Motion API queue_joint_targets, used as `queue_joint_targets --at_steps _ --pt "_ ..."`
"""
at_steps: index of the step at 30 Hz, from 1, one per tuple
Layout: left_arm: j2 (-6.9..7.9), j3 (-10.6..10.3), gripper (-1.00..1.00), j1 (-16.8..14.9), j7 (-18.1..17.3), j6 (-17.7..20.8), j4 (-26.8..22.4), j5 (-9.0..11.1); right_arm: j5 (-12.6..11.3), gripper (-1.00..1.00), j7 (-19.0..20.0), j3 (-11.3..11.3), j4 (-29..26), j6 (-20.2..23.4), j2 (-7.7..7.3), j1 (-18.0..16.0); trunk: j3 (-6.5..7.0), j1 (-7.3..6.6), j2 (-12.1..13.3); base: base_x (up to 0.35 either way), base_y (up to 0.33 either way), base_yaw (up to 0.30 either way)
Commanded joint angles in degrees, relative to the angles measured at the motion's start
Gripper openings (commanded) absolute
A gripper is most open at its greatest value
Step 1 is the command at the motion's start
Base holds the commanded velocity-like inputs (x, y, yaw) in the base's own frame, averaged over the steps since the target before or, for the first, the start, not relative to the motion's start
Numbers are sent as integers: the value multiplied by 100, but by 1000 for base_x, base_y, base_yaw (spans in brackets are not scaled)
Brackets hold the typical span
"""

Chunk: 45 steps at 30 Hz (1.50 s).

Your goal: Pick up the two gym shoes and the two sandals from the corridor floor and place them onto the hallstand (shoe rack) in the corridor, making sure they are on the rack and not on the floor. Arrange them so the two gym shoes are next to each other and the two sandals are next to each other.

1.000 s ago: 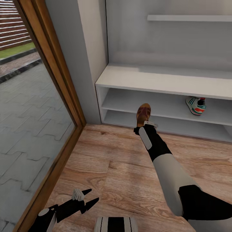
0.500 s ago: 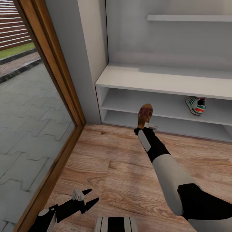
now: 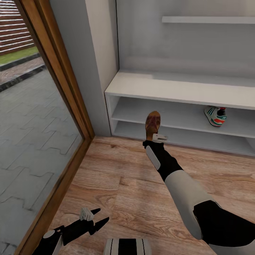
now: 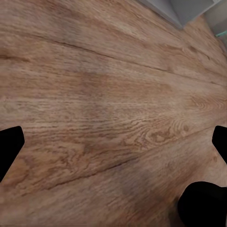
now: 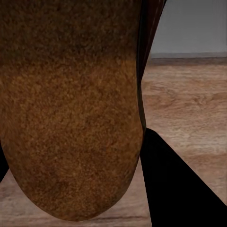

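Shifted leftward, right tool [image 3: 156, 137] grips sandal [image 3: 152, 124], heel visible; left tool [image 3: 96, 219] spread

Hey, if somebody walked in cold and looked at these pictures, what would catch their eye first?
First, the brown sandal held up by the right hand in front of the pale hallstand, level with its open shelves. Next, the white-and-green gym shoe sitting on the upper of those shelves, off to the right. The left hand hangs open, low over the wood floor.

Even, bright daylight — soft shadows, slightly blurry render, no glare
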Motion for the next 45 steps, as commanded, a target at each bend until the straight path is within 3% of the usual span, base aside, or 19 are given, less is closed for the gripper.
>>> queue_joint_targets --at_steps 1,10,32,36,40,45 --pt "-5 5 100 -4 -20 -17 5 -50 -51 -100 -57 29 -37 20 0 -4 -4 -1 -2 0 0 0" --pt "-1 -231 100 -7 15 -26 58 -50 -54 -100 -49 93 -303 50 0 -10 -4 -1 -2 0 0 0" --pt "3 -251 100 -7 17 -41 67 -52 -120 -100 -31 -16 -405 124 0 -17 -4 -1 -2 0 0 0" --pt "-2 -251 100 -7 17 -42 67 -53 -124 -100 -37 -167 -419 455 0 -119 -4 -1 -2 0 0 0" --pt "-5 -251 100 -7 17 -41 67 -57 -125 -100 -45 -350 -427 928 0 -458 -4 -1 -2 0 0 0" --pt "0 -251 100 -7 17 -43 67 -58 -119 -100 -47 -417 -429 1053 0 -561 -4 -1 -2 0 0 0"
